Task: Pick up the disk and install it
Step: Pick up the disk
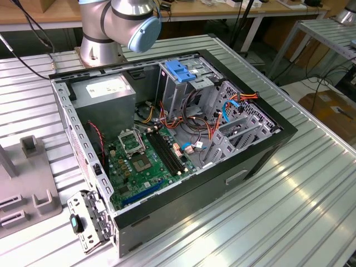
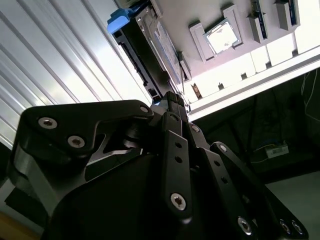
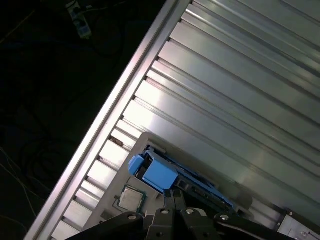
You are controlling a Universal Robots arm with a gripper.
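Where the disk lies: the disk (image 2: 142, 55) (image 3: 165, 175) stands on its long edge on a grey plate (image 2: 182, 20) (image 3: 119, 181), blue rail uppermost, in both wrist views.
Gripper: the gripper (image 2: 174, 97) (image 3: 175, 196) is above the disk. Whether its tips touch it, I cannot tell; the gripper is closed on nothing.
Beside the disk: a square chip (image 2: 221, 37) (image 3: 131, 198) lies flat in its own pocket on the same plate, near the disk but apart from it.
Under the plate: the ribbed metal table (image 2: 60, 60) (image 3: 225, 85), with the plate close to the table's edge.
Case: in the exterior view the open case (image 1: 267, 150) lies on its side mid-table.
Inside the case: cage (image 1: 181, 69) with a blue latch at 12 o'clock, grey box (image 1: 105, 92) at 10 o'clock, green board (image 1: 147, 167) at 7 o'clock, loose cables between them.
Arm: the arm (image 1: 119, 22) rises at 11 o'clock from the case.
Block: a grey block (image 1: 33, 189) sits on the table at 9 o'clock from the case.
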